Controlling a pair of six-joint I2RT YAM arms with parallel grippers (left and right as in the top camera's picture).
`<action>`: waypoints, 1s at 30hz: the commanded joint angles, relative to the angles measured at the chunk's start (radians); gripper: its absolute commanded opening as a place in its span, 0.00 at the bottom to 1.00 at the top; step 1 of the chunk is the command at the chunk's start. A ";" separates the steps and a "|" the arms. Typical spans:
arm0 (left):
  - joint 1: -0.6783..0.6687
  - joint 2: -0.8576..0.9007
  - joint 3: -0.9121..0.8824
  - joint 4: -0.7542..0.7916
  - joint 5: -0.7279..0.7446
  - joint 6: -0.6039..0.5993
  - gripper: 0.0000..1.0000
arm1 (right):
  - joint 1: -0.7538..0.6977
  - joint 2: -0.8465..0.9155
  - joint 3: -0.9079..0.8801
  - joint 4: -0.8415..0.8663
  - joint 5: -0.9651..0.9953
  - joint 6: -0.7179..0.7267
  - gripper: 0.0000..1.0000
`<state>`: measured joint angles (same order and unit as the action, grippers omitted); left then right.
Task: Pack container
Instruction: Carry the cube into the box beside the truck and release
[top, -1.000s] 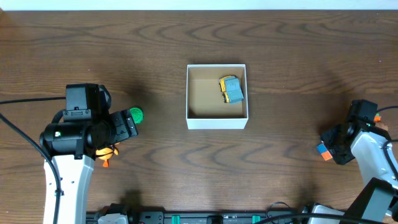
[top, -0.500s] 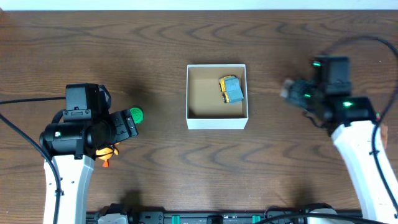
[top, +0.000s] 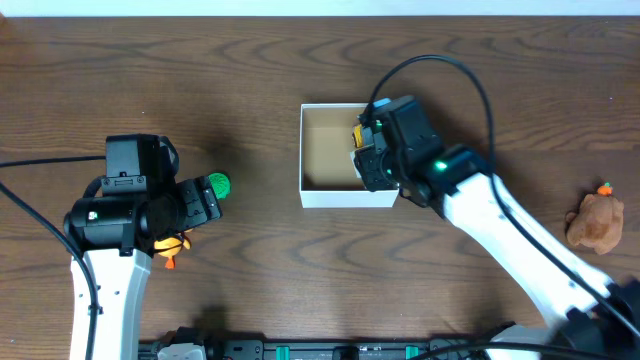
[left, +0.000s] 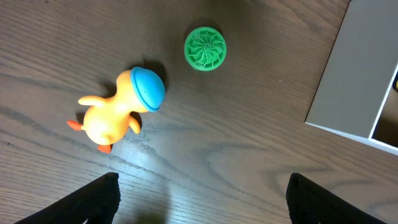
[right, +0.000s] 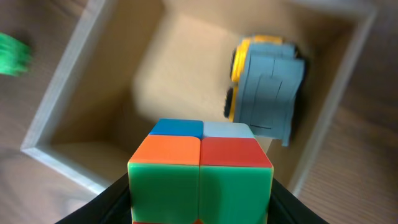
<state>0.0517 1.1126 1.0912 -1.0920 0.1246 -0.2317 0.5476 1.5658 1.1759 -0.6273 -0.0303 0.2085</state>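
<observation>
The container (top: 349, 196) is a white-walled box with a brown inside at the table's middle; it also shows in the right wrist view (right: 74, 118) and its corner in the left wrist view (left: 360, 81). A grey and yellow toy truck (right: 267, 87) lies inside it at the right. My right gripper (top: 372, 165) hovers over the container's right side, shut on a colourful puzzle cube (right: 200, 177). My left gripper (left: 199, 199) is open and empty above the table, near a yellow duck with a blue cap (left: 118, 109) and a green disc (left: 205, 48).
A brown plush toy (top: 597, 218) lies at the far right of the table. The green disc (top: 217, 184) and the duck (top: 172, 243) sit by the left arm, left of the container. A black cable loops over the right arm.
My right arm has swung from the table's right edge to over the container, carrying the cube. The brown plush toy is now uncovered. The left arm has not moved.
</observation>
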 joint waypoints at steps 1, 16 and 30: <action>0.005 -0.002 0.018 0.000 -0.005 0.009 0.86 | 0.000 0.056 0.008 0.011 0.005 0.023 0.01; 0.005 -0.002 0.018 0.000 -0.005 0.009 0.86 | -0.001 0.122 0.008 -0.020 0.009 0.048 0.30; 0.005 -0.002 0.018 0.001 -0.005 0.009 0.86 | -0.002 0.122 0.008 -0.011 0.061 0.049 0.62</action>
<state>0.0517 1.1126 1.0912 -1.0920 0.1246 -0.2317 0.5476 1.6821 1.1759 -0.6445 0.0067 0.2531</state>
